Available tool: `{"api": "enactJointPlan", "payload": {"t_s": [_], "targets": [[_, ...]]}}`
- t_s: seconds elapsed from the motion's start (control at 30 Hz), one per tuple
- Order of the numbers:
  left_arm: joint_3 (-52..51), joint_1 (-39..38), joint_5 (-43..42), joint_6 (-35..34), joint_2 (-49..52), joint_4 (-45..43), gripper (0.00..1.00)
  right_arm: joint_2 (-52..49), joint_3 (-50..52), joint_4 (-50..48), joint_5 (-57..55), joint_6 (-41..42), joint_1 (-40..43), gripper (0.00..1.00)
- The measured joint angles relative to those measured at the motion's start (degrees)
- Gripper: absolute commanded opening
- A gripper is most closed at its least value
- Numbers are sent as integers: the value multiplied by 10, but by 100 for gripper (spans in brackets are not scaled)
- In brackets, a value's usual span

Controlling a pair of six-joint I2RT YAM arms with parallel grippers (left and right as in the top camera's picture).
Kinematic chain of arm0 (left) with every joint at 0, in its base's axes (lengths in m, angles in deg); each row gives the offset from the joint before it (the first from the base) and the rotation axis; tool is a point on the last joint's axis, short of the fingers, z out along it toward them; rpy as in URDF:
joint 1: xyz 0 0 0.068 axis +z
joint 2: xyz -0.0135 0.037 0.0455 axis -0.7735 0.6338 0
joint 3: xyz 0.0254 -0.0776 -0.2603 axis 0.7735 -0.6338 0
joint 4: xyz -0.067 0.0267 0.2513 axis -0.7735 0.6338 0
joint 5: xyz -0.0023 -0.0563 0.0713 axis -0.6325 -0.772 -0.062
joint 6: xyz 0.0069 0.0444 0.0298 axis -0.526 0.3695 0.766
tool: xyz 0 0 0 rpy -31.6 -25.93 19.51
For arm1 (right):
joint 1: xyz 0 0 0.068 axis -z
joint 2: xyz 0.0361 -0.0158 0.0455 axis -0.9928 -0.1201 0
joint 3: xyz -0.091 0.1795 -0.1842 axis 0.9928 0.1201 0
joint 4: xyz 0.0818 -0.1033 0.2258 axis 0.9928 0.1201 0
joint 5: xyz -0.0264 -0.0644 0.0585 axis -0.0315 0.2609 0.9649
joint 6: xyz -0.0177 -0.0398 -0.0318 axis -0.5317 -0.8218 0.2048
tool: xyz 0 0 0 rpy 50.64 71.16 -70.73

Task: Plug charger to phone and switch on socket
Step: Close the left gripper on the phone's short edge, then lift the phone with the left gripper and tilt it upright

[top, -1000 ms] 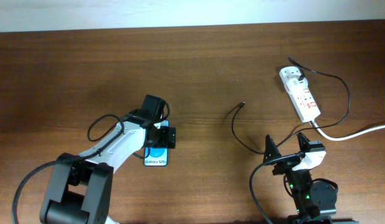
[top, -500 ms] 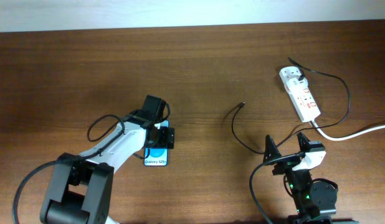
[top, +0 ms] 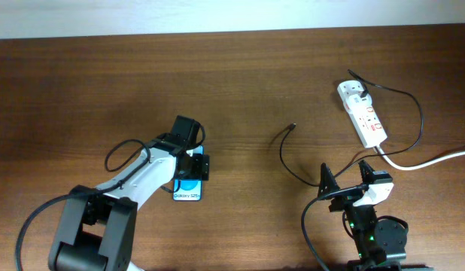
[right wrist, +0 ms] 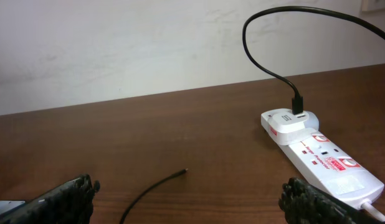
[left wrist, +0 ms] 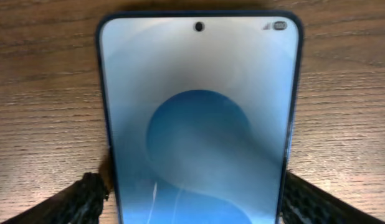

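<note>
The slim black-framed smartphone (left wrist: 199, 112), its screen blue, lies flat at 8 o'clock on the brown wooden table (top: 240, 75). The left gripper (left wrist: 199, 202) pinches its long edges. The thin black charger cable (top: 283, 154) ends well apart at the phone's 2 o'clock and is plugged into the white power strip (top: 362, 113) farther out. The right gripper (top: 344, 179) stands spread at 5 o'clock.

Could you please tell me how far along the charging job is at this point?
Done: the charger already sits plugged into the socket. In hand: the left gripper brackets the phone, firm grip unclear. Left: the connector tip lies loose on the table, apart from the phone, and the right gripper is open and empty. Whether the socket is on is unreadable.
</note>
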Motion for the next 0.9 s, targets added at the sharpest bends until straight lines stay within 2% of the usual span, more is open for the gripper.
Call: {"api": "enactJointPlan", "payload": {"t_s": [0.03, 0.2, 0.37, 0.47, 0.6, 0.7, 0.9], "targets": [[-1, 0, 2, 1, 0, 0, 83, 0, 0, 0, 0, 0, 0, 98], [-7, 0, 5, 2, -4, -3, 66, 0, 0, 0, 0, 0, 0, 98], [-7, 0, 5, 2, -4, -3, 61, 0, 0, 0, 0, 0, 0, 98], [-7, 0, 4, 2, -4, -2, 53, 0, 0, 0, 0, 0, 0, 98], [7, 1, -11, 0, -2, 51, 52, 0, 0, 0, 0, 0, 0, 98], [26, 1, -24, -1, 8, 103, 48, 0, 0, 0, 0, 0, 0, 98], [111, 1, -50, -3, 31, 220, 46, 0, 0, 0, 0, 0, 0, 98]]}}
